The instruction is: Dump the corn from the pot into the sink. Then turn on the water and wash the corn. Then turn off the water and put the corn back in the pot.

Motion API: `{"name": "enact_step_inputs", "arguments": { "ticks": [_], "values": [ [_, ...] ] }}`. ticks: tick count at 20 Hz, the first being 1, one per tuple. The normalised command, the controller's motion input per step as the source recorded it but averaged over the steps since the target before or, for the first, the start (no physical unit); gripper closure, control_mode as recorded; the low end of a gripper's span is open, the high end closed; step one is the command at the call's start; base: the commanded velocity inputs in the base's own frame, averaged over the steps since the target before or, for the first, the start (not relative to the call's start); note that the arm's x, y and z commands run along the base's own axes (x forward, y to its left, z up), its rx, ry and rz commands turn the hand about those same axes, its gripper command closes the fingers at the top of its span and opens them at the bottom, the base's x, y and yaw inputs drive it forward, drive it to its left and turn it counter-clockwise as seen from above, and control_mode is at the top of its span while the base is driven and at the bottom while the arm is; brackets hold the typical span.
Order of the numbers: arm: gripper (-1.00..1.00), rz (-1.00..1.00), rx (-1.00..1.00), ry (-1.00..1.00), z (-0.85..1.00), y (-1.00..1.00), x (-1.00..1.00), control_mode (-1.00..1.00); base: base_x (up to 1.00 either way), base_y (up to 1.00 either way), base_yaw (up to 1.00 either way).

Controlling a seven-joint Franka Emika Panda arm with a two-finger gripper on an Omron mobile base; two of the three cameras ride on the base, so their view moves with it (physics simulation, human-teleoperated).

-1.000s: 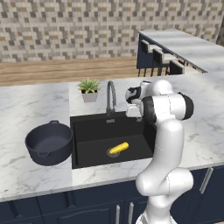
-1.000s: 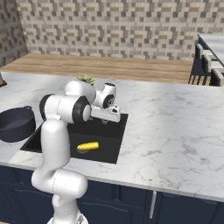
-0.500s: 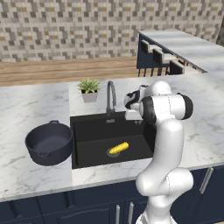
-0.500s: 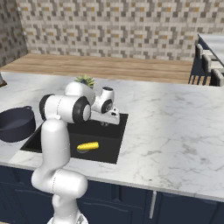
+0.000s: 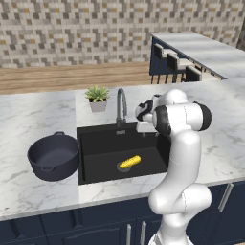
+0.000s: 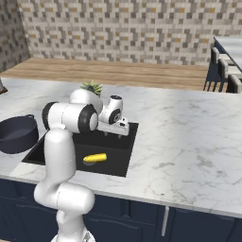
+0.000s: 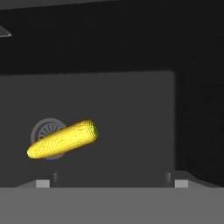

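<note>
Corn (image 5: 130,162) lies on the sink (image 5: 98,143) floor, one end over the drain (image 7: 47,131), right where the faucet (image 5: 120,103) would rinse it. The pot (image 5: 53,155) sits empty on the counter (image 5: 33,115) just left of the sink, handy for the return. The gripper (image 6: 124,132) hovers above the sink's right side, spread wide, holding nothing, I'd say lining up on the corn.

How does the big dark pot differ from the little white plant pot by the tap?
The pot is wide, dark and empty; the plant pot is small, white and holds a green plant. The pot stands left of the sink, the plant pot behind it. Both stand upright on the marble counter.
</note>
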Motion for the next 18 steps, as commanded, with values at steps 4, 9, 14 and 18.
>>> {"name": "enact_step_inputs", "arguments": {
  "ticks": [4,9,14,18],
  "values": [
    [-1.0,-0.04,0.0,-0.08,-0.27,0.15,0.0,-1.0,0.0,0.0,0.0],
    [-1.0,-0.04,0.0,-0.03,-0.22,0.04,0.0,-1.0,0.0,0.0,0.0],
    [-1.0,-0.04,0.0,0.0,-0.14,0.02,0.0,-1.0,0.0,0.0,0.0],
    [-1.0,-0.06,0.03,0.02,0.0,0.09,0.0,-1.0,0.0,0.0,0.0]
  ]
}}
